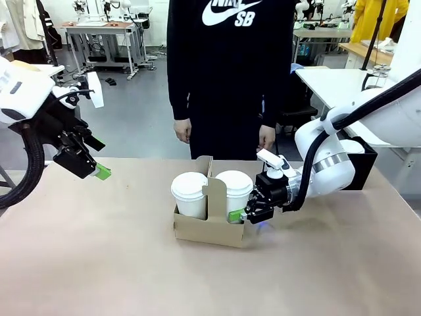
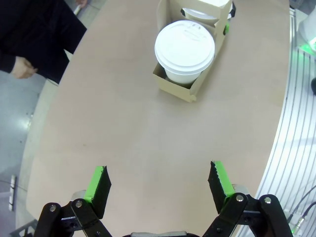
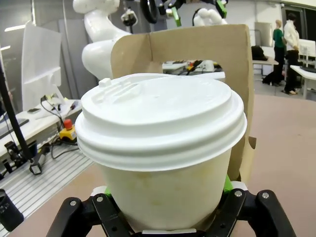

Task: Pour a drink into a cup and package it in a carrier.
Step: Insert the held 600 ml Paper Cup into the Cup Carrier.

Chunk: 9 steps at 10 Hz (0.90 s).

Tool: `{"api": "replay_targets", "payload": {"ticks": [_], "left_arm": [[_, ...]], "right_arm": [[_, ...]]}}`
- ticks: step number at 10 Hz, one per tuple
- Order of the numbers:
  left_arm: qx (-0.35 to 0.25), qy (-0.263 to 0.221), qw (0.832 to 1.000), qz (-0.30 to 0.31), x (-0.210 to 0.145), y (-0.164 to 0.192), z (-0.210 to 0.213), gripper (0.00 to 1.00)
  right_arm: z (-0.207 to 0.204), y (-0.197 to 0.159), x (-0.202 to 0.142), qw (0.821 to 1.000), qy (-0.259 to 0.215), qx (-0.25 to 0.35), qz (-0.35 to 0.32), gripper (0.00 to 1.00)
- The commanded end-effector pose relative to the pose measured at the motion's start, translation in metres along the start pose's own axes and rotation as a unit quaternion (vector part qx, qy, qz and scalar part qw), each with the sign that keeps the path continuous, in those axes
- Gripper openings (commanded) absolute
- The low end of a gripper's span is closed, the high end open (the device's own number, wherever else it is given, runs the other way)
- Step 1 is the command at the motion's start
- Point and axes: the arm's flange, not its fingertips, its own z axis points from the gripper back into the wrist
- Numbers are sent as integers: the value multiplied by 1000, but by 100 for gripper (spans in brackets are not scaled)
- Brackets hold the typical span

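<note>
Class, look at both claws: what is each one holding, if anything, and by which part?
The right claw brackets the right-hand cup's lower body in the carrier; whether it grips cannot be told. The left claw holds nothing.

Looks like a robotics lab, honestly. Grey floor with metal-legged workbenches at the back, more white robot arms on other stations, an emergency stop button with loose cables on a side bench, and a big tan tabletop up front.
</note>
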Motion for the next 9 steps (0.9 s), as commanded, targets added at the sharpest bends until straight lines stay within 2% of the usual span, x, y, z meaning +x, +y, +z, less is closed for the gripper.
{"api": "replay_targets", "payload": {"ticks": [1, 4, 7, 8, 9], "left_arm": [[5, 4, 1000, 6, 1, -1, 1, 100], [5, 4, 1000, 6, 1, -1, 1, 100], [5, 4, 1000, 6, 1, -1, 1, 100], [5, 4, 1000, 6, 1, -1, 1, 100], [5, 4, 1000, 6, 1, -1, 1, 100]], "right_arm": [[3, 5, 15, 999, 35, 9, 34, 100], [21, 12, 37, 996, 74, -14, 47, 100], [56, 17, 57, 990, 133, -44, 29, 100], [68, 24, 68, 985, 159, -69, 24, 100], [82, 42, 91, 973, 195, -123, 20, 100]]}}
